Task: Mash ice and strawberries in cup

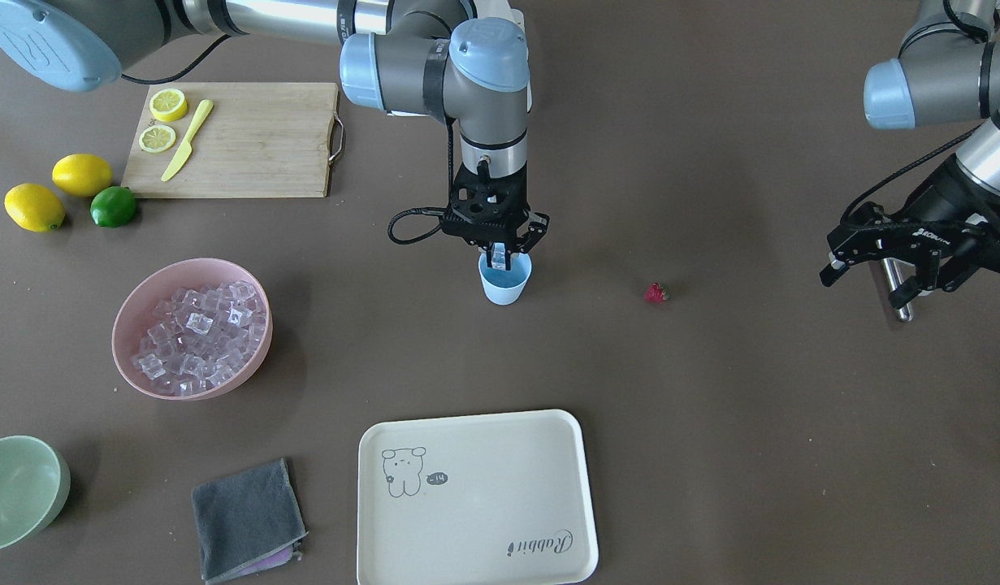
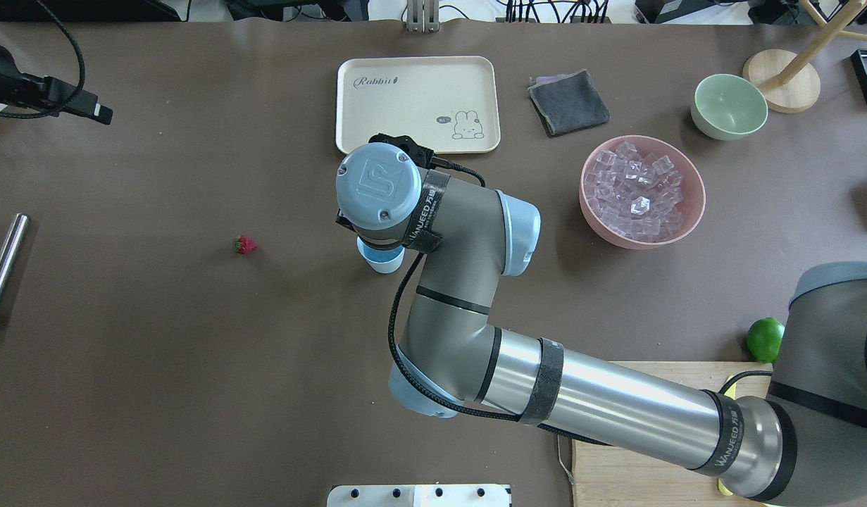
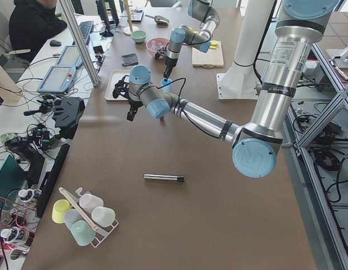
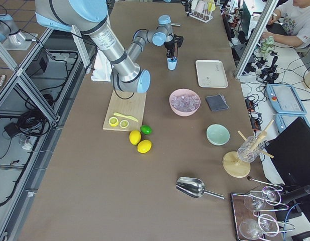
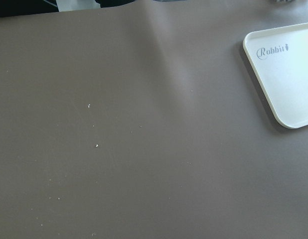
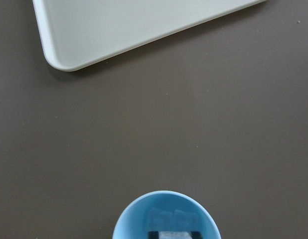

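The light-blue cup (image 1: 505, 283) stands mid-table; it also shows in the overhead view (image 2: 382, 259) and the right wrist view (image 6: 166, 214). My right gripper (image 1: 500, 258) hangs straight over its mouth, letting go of a clear ice cube (image 1: 498, 257), with its tips just inside the rim. More ice (image 1: 197, 335) fills the pink bowl (image 1: 126, 313). The tiny red strawberry (image 1: 655, 292) lies alone on the table on the cup's far side from the bowl (image 2: 245, 244). My left gripper (image 1: 872, 280) is open and empty, hovering well off to the side.
A metal rod (image 1: 898, 288) lies off to one side of my left gripper. A cream tray (image 1: 475, 496), grey cloth (image 1: 246, 520) and pale green bowl (image 1: 16, 487) sit on the operators' side. A cutting board (image 1: 248, 146) with lemon slices and a knife, two lemons and a lime (image 1: 113, 205) sit beyond the pink bowl.
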`<state>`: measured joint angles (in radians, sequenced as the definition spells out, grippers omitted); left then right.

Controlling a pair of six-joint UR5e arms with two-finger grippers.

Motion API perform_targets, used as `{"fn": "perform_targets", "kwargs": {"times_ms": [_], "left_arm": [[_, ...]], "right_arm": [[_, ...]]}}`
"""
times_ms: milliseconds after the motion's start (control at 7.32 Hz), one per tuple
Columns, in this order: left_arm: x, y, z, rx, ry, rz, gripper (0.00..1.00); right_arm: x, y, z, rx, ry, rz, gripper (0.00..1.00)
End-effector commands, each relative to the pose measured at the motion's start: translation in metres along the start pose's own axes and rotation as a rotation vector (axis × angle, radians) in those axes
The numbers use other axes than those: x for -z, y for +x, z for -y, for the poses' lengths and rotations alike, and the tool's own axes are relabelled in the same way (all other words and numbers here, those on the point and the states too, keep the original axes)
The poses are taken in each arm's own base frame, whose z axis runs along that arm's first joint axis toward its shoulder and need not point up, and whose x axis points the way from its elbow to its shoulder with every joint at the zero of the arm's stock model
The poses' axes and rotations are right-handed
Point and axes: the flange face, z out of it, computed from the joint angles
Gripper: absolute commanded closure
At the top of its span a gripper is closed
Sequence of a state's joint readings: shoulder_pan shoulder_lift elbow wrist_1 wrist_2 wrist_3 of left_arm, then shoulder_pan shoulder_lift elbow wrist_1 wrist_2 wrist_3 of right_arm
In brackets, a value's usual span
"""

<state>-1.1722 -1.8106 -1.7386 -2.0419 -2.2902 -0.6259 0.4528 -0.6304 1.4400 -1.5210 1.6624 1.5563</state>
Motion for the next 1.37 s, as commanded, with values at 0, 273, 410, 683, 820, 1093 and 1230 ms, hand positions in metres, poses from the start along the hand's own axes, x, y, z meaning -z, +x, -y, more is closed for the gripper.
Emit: {"fn": "perform_targets", "kwargs": {"times_ms": [0, 273, 410, 683, 820, 1093, 1230], "left_arm": [[0.002, 0.005, -0.001, -0.006, 0.002, -0.007, 0.02], [-0.005, 0.011, -0.002, -0.004, -0.01, -0.007, 0.02], [-0.01, 0.049, 0.013, 0.101, -0.005, -0.044, 0.02], [-0.099, 0.158, -0.027, 0.051, -0.001, 0.004, 0.02], [-0.131, 0.173, -0.054, 0.021, -0.01, 0.045, 0.02], [-0.169, 0.16, -0.09, 0.061, -0.078, 0.071, 0.02], [-0.175, 0.172, -0.095, 0.083, -0.049, 0.075, 0.02]], "right_arm": [[-0.002, 0.001, -0.006, -0.001, 0.002, -0.001, 0.28], [0.017, -0.002, -0.012, -0.011, 0.011, 0.027, 0.01], [0.057, 0.03, 0.006, -0.006, 0.009, 0.022, 0.01], [0.118, 0.146, 0.085, 0.071, -0.04, 0.027, 0.01], [0.136, 0.205, 0.123, 0.127, -0.048, 0.022, 0.01], [0.132, 0.312, 0.186, 0.219, -0.047, -0.024, 0.01], [0.118, 0.396, 0.207, 0.3, -0.072, -0.017, 0.01]]}}
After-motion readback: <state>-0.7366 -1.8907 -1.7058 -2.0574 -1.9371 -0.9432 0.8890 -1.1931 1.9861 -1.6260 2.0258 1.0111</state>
